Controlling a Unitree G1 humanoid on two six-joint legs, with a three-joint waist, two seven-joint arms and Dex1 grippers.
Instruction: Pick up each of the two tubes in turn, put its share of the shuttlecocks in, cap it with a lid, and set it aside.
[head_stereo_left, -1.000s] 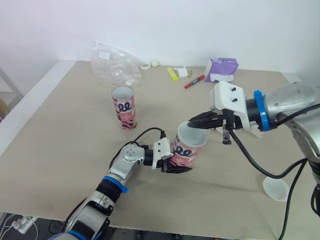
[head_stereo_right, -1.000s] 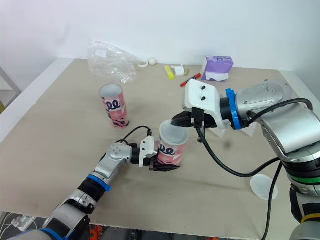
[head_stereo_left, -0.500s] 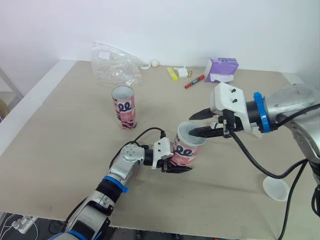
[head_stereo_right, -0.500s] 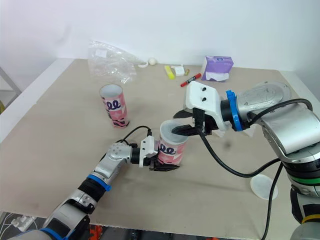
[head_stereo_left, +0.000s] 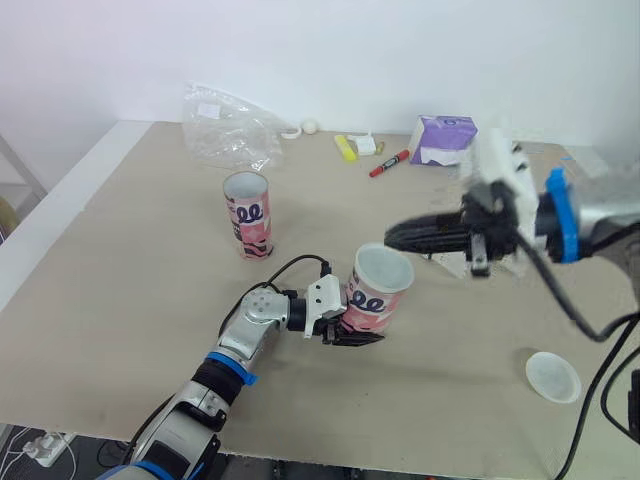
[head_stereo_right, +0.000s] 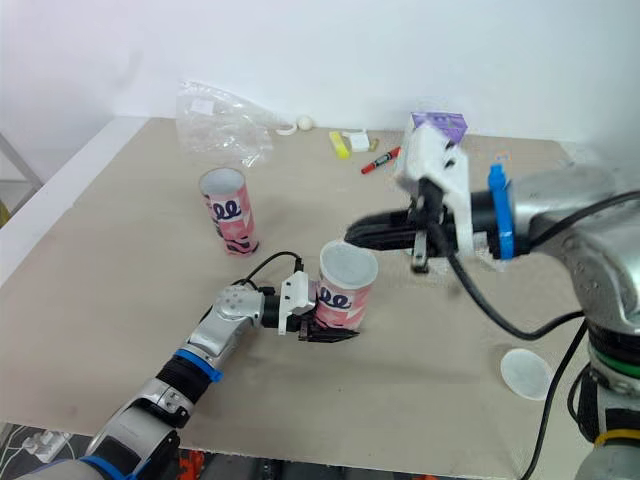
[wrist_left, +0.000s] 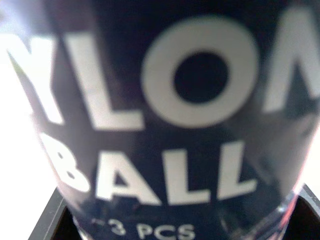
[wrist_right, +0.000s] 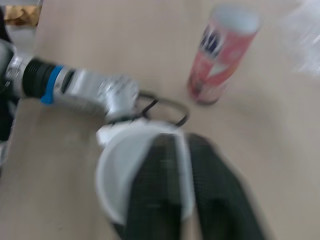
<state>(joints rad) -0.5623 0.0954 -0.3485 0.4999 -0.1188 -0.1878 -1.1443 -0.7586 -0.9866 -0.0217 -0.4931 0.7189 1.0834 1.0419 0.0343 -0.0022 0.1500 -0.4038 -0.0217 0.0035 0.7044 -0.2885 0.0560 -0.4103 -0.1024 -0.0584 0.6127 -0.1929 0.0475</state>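
Looking across the beige table (head_stereo_left: 120, 290), you are seeing the right gripper (head_stereo_left: 392, 237) reaching in from the robot's right side, its two black fingers lying together with nothing between them. Its tips are hovering just above the far rim of the held tube (head_stereo_left: 375, 297); whether they are touching that rim, you cannot tell. The left gripper (head_stereo_left: 350, 331) is coming in low over the table and its jaws are clamping the lower part of that pink tube, which is leaning with its capped mouth up and toward the robot's right. In the left wrist view the tube's dark printed label (wrist_left: 190, 100) is sitting right against the camera, white letters reading "BALL" and "3 PCS". The crumpled clear plastic bag (head_stereo_left: 225, 125) is lying at the far left of the table near the wall. The second tube (head_stereo_left: 247, 214) is standing upright with its mouth open, well apart from the held one, on the robot's left. The purple pack (head_stereo_left: 443, 138) is resting at the far edge. One white lid (head_stereo_left: 553, 376) is lying flat near the front right, well apart from both tubes. The red marker (head_stereo_left: 389, 163) is lying just beside the purple pack, with a yellow object (head_stereo_left: 345, 148) and a small white box (head_stereo_left: 365, 144) close to it.
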